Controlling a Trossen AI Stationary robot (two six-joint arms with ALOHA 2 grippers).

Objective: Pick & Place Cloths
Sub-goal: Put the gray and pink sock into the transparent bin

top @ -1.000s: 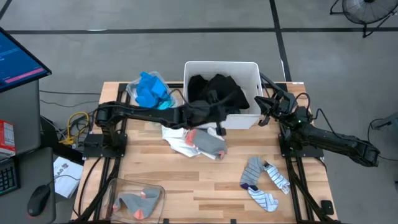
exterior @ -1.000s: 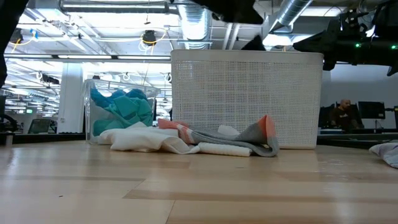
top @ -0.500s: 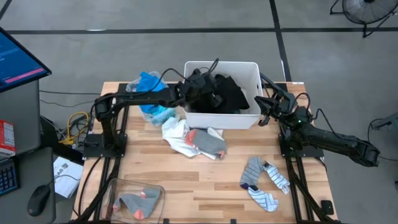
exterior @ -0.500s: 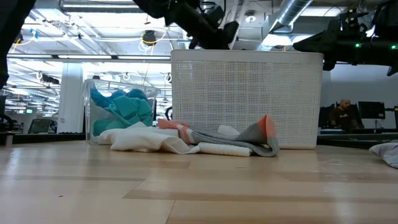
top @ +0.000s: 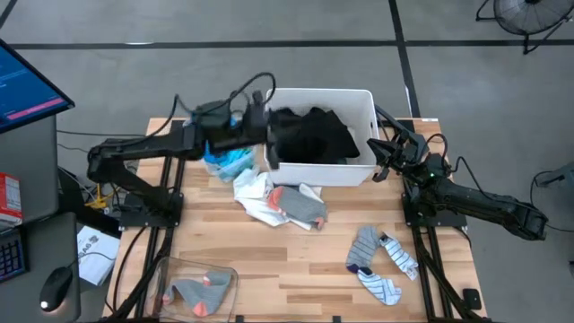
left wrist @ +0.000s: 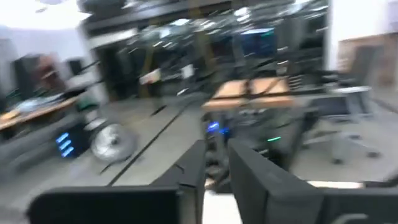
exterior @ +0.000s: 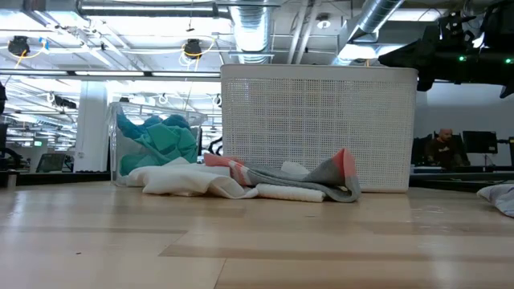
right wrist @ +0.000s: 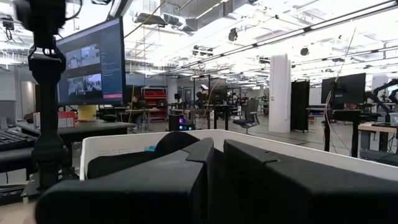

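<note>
The left end effector (top: 263, 135) hovers at the left rim of the white tub (top: 363, 103), its fingers nearly together with nothing between them. The large black garment (top: 311, 135) lies heaped inside the tub. The right end effector (top: 384, 154) waits just beside the tub's right wall, fingers close together and empty. On the tabletop (top: 296, 260), a white cloth (top: 257, 199) and a grey sock with coral trim (top: 301, 206) lie in front of the tub, touching. Blue and teal cloths (top: 220, 135) fill a clear bin (exterior: 114, 144) left of it. Striped socks (top: 381, 262) lie near the right front, and grey socks (top: 197, 292) sit in a clear bin at the front left.
</note>
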